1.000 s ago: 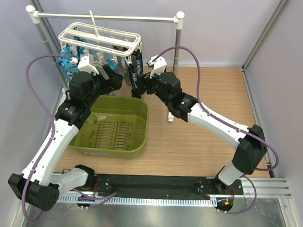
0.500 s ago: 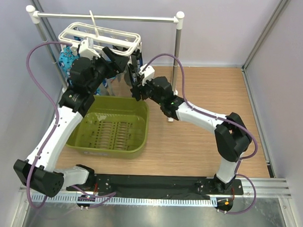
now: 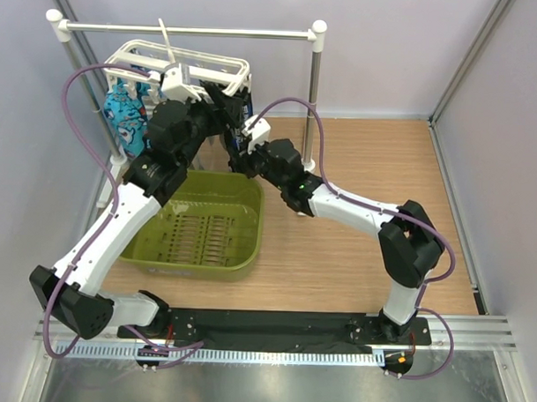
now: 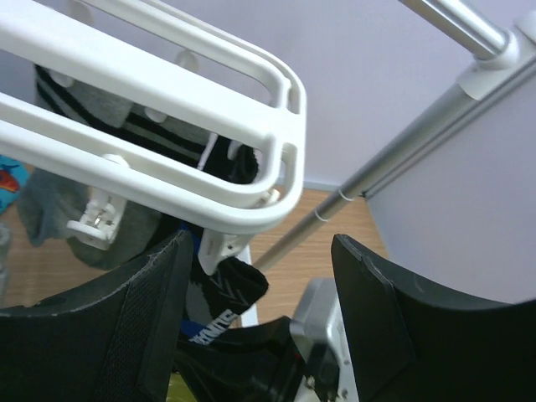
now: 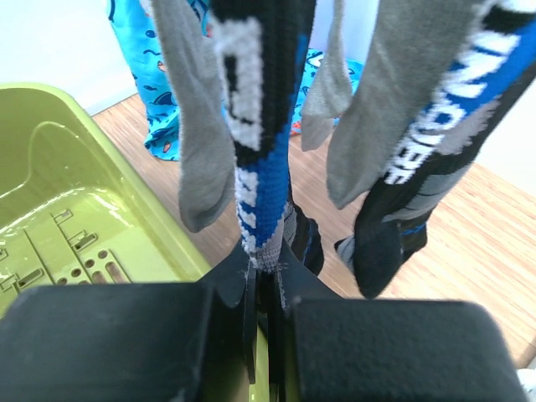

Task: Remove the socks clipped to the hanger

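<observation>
Nearest to us on the wooden table [image 3: 367, 169] sits the green basket [image 3: 191, 267], with nothing in it that we can see. Just past its far rim the right gripper [image 5: 266, 285] is pinched tight on the lower end of a black sock [image 5: 260, 126] with white and blue marks. The sock hangs straight down from above into the narrow gap between the fingers. Beside it dangle grey socks [image 5: 197, 126], and to the right we see a second dark sock [image 5: 419, 184] with a blue band and white letters. A turquoise patterned fabric [image 5: 146, 67] hangs behind them. Higher and farther back, the left gripper [image 4: 260, 251] is spread wide just under the right-hand corner of the hanger [image 4: 209, 126]. In its wrist view a white clip [image 4: 222, 243] and the dark sock tip below it lie between the fingers. We cannot tell whether either finger touches them. A grey sock with a black-and-white striped cuff [image 4: 126, 126] is clipped further along the frame. Farthest back, the hanger's hook rests over the white rail [image 3: 221, 30].
</observation>
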